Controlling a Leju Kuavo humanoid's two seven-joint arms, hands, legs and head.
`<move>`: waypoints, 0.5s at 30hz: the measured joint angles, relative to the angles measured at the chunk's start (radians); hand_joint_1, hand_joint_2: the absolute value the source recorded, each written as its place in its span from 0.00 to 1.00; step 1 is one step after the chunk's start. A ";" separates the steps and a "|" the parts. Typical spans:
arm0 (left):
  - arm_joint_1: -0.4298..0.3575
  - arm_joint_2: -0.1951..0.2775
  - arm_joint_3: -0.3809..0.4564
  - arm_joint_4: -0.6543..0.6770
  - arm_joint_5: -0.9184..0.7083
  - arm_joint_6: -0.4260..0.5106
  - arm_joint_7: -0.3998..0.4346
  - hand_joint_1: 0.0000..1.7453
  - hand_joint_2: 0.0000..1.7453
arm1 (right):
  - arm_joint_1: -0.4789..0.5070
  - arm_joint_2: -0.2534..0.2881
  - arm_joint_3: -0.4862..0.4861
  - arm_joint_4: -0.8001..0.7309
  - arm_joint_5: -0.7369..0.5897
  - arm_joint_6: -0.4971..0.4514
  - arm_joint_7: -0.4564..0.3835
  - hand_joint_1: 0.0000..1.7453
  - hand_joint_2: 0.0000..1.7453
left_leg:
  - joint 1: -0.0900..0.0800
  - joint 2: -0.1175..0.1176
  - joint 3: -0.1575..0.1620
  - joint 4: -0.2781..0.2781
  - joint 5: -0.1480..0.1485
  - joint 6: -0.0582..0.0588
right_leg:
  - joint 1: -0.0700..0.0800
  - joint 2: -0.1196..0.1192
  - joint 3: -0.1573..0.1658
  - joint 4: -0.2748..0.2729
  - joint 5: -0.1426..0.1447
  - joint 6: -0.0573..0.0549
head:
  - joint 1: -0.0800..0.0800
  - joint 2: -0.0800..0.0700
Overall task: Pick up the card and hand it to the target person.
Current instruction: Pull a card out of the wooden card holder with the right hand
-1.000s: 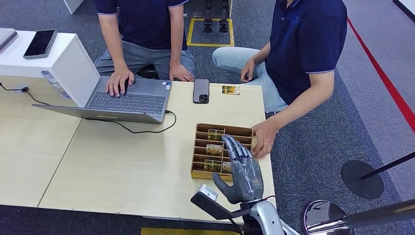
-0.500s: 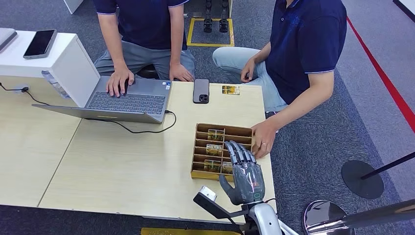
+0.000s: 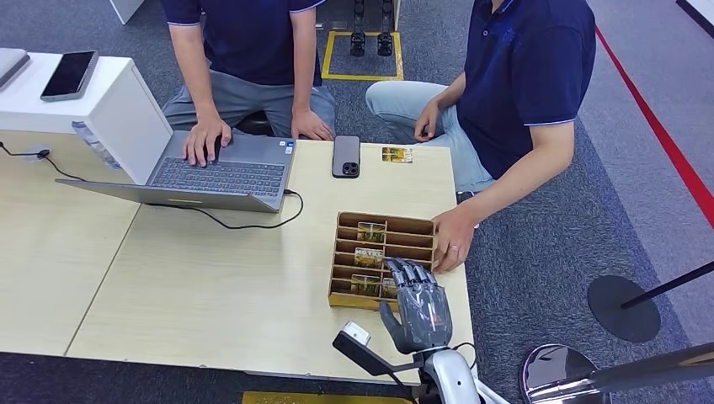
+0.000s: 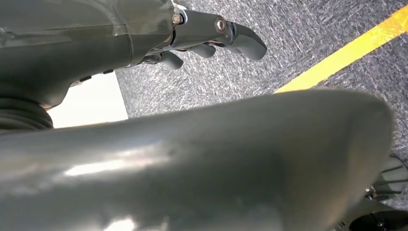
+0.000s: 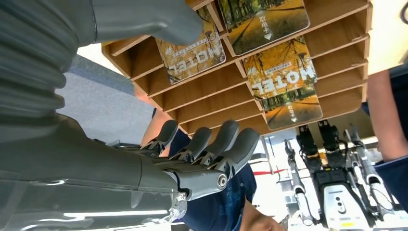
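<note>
A wooden divided tray [image 3: 335, 263] sits near the table's right edge with several hotel cards in its slots, among them one in a far slot [image 3: 371, 231] and one in a middle slot [image 3: 368, 257]. My right hand [image 3: 418, 307] hovers over the tray's near right corner, fingers half closed, holding nothing. In the right wrist view its thumb [image 5: 144, 19] lies close to a "MOTEL" card [image 5: 192, 54] and its fingers [image 5: 207, 143] reach over the tray [image 5: 337, 42]. Another card [image 3: 396, 155] lies loose at the table's far edge. My left hand [image 4: 211, 33] hangs over carpet, empty.
A seated person's hand [image 3: 455, 240] rests on the tray's right edge. A second person's hand rests on a laptop [image 3: 215, 172] at the far left, its cable [image 3: 253, 223] trailing towards the tray. A black phone [image 3: 346, 156] lies beside the loose card.
My right hand has come down lower over the tray. The people's hands and the cards have stayed put.
</note>
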 joint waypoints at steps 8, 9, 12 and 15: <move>-0.006 -0.009 -0.013 0.000 -0.025 -0.007 0.013 0.00 0.00 | -0.033 0.019 0.000 0.070 0.002 -0.022 -0.001 0.47 1.00 | 0.000 0.000 0.000 0.000 0.000 0.000 | 0.000 0.000 0.000 0.000 0.000 0.000 | 0.000 0.000; -0.006 -0.009 -0.015 0.000 -0.027 -0.008 0.014 0.00 0.00 | -0.037 0.020 0.000 0.076 0.008 -0.021 0.000 0.43 1.00 | 0.000 0.000 0.000 0.000 0.000 0.000 | 0.000 0.000 0.000 0.000 0.000 0.000 | 0.000 0.000; -0.006 -0.009 -0.021 0.000 -0.040 -0.019 0.019 0.00 0.00 | -0.053 0.023 0.000 0.091 0.052 0.020 0.015 0.42 1.00 | 0.000 0.000 0.000 0.000 0.000 0.000 | 0.000 0.000 0.000 0.000 0.000 0.000 | 0.000 0.000; -0.009 -0.009 -0.026 0.000 -0.053 -0.026 0.026 0.00 0.00 | -0.079 0.023 0.000 0.102 0.107 0.088 0.038 0.44 1.00 | 0.000 0.000 0.000 0.000 0.000 0.000 | 0.000 0.000 0.000 0.000 0.000 0.000 | 0.000 0.000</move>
